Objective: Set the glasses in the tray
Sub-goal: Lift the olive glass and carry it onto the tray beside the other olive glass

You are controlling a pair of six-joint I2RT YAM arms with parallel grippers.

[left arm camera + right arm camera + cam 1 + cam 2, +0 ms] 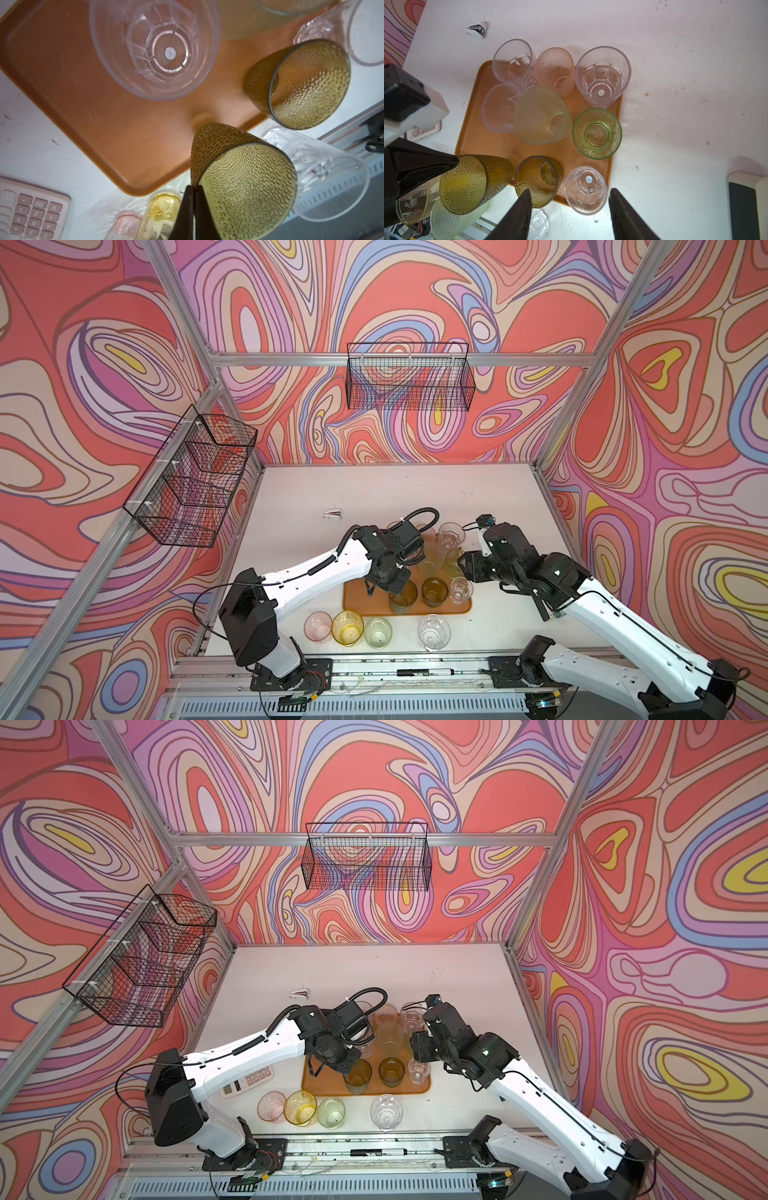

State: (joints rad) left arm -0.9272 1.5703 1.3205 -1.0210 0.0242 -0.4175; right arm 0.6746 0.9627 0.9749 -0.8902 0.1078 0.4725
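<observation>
The orange-brown tray (356, 605) lies at mid table and holds several upright glasses, clear, pink, green and amber. My left gripper (194, 188) is shut on the rim of a dark amber dimpled glass (243, 182), which shows in a top view (402, 598) over the tray's front edge. I cannot tell whether its base touches the tray. A second amber glass (434, 591) and a clear one (460, 590) stand beside it. My right gripper (569, 192) hangs open above the tray's right front corner, holding nothing. On the table in front of the tray stand a pink glass (318, 625), a yellow glass (347, 627), a pale green glass (378, 632) and a clear glass (434, 632).
A pink calculator (249, 1081) lies left of the tray under my left arm. Black wire baskets hang on the back wall (409, 377) and the left wall (195, 481). A small white object (333, 513) lies behind the tray. A marker (419, 672) rests on the front rail.
</observation>
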